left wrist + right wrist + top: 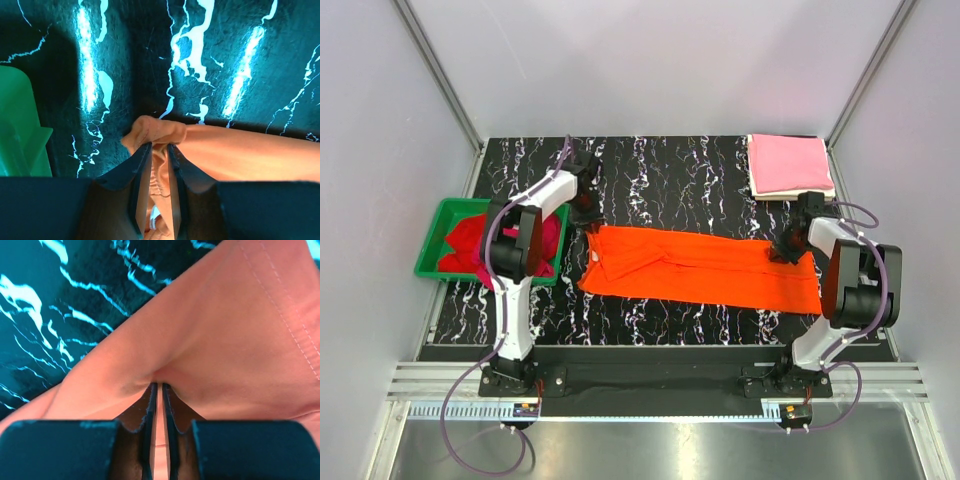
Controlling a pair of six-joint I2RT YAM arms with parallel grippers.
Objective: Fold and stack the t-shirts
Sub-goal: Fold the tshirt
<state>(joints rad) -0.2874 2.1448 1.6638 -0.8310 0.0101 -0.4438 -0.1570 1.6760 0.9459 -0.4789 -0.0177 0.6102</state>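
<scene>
The orange shirt (700, 268) is laid out long across the surface and looks light and floppy, so the left hand (159, 147) and right hand (158, 386) each pinch an end.

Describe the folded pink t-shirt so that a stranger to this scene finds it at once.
Start from the black marbled table and go to its far right corner. The pink t-shirt lies there, folded into a neat square. Unlike the orange t-shirt stretched out mid-table, it is folded small and pale pink.
</scene>
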